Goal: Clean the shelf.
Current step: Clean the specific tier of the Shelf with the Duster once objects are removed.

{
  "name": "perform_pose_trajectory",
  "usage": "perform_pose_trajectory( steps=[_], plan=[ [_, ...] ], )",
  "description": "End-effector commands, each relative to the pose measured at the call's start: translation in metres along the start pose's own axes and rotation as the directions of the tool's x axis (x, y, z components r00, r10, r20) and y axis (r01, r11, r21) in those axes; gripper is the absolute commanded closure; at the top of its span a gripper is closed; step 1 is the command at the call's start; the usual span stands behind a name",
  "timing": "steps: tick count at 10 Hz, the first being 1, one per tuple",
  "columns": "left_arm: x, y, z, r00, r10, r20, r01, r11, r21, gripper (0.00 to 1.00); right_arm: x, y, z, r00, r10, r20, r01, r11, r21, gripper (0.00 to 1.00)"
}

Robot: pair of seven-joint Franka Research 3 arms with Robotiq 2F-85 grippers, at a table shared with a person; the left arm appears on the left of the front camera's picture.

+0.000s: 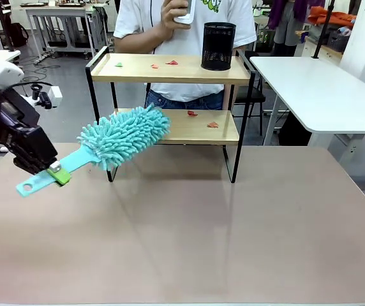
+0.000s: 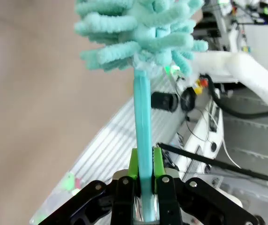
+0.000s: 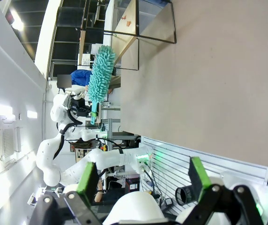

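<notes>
The shelf (image 1: 170, 70) stands at the table's far side, with small red and green scraps on both wooden boards and a black mesh cup (image 1: 218, 46) on the top board. My left gripper (image 1: 56, 173) is shut on the flat handle of a turquoise fluffy duster (image 1: 124, 136), held at the left above the table. The duster's head hangs just in front of the lower board's left end. In the left wrist view the green pads (image 2: 134, 165) clamp the duster handle (image 2: 142, 117). My right gripper (image 3: 141, 180) stands open with nothing between its fingers; the shelf (image 3: 138, 23) and duster (image 3: 100, 75) lie far off.
A person in a white shirt (image 1: 182, 25) stands behind the shelf, one hand raised holding a white object. A white table (image 1: 316, 89) sits at the back right. The brown tabletop (image 1: 201, 236) in front of the shelf is bare.
</notes>
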State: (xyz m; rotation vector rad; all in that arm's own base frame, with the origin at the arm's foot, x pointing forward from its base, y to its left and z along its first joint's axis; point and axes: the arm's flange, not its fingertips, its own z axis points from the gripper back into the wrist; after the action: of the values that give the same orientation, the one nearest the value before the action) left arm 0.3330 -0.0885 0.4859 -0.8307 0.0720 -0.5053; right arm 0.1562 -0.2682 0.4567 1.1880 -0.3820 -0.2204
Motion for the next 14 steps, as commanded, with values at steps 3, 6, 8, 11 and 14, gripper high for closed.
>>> perform_pose_trajectory(
  steps=[3, 6, 8, 11, 14],
  plan=[
    [-0.022, -0.022, -0.003, 0.986, -0.045, 0.157, 0.029, 0.994, 0.104, 0.87, 0.001, 0.001, 0.000, 1.000, 0.027, 0.008, -0.027, 0.999, 0.017, 0.00],
    [-0.014, -0.027, -0.005, 0.984, -0.010, 0.178, -0.022, 0.984, 0.179, 0.87, 0.001, 0.001, 0.000, 1.000, 0.027, 0.008, -0.027, 0.999, 0.017, 0.00],
    [0.004, -0.026, -0.003, 0.967, 0.036, 0.252, -0.096, 0.969, 0.228, 1.00, 0.001, 0.001, 0.000, 1.000, 0.027, 0.008, -0.027, 0.999, 0.017, 0.00],
    [0.043, -0.018, -0.010, 0.969, 0.091, 0.228, -0.152, 0.952, 0.266, 1.00, 0.001, 0.001, 0.000, 1.000, 0.027, 0.008, -0.027, 0.999, 0.017, 0.00],
    [0.072, -0.017, -0.027, 0.957, 0.117, 0.266, -0.208, 0.915, 0.345, 1.00, 0.001, 0.001, 0.000, 1.000, 0.027, 0.008, -0.027, 0.999, 0.017, 0.00]
  ],
)
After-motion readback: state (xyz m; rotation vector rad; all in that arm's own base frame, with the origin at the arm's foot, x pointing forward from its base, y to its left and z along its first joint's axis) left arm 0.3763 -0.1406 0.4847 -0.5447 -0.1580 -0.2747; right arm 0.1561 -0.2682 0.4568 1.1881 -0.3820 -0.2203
